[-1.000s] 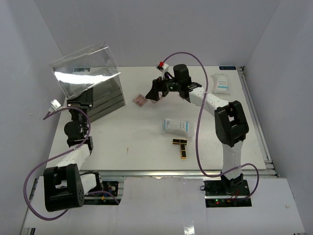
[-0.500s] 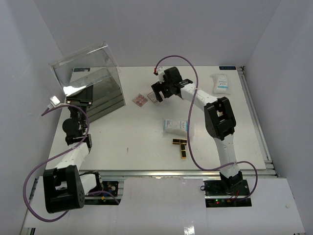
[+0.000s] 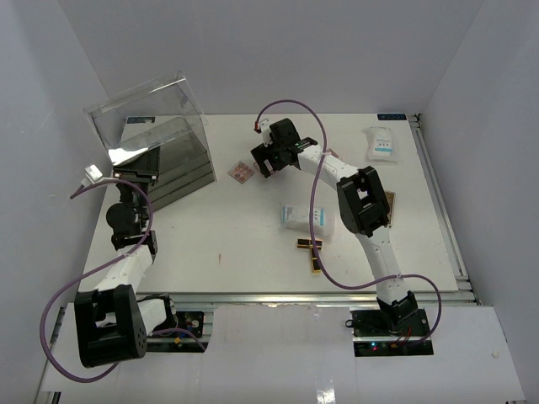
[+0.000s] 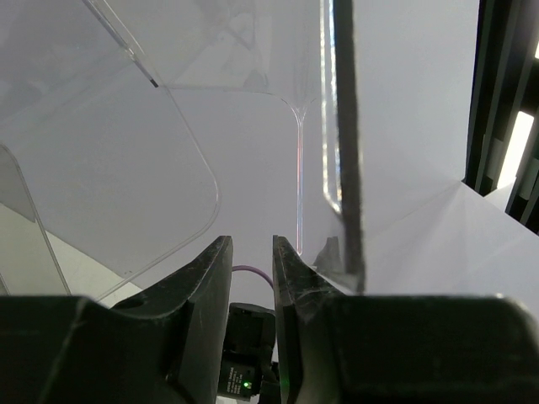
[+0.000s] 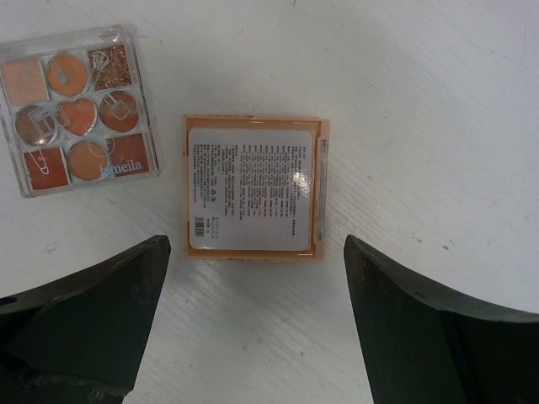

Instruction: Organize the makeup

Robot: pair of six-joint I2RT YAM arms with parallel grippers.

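White tabletop, a little scuffed, fills the right wrist view. Right gripper hangs over it with its fingers spread wide, one at each lower corner of the frame, holding nothing. Centred just above that gap lies a square orange palette, label side up, flat on the tabletop. A clear nine-pan palette sits just beside it at the upper left, not touching. The orange one looks light, stiff and thin, and its plastic is probably slick. Its two side edges seem the best hold, taken gently, since the clasp side may pop. Left gripper, by the clear box, shows a narrow gap; whether it pinches plastic I cannot tell.
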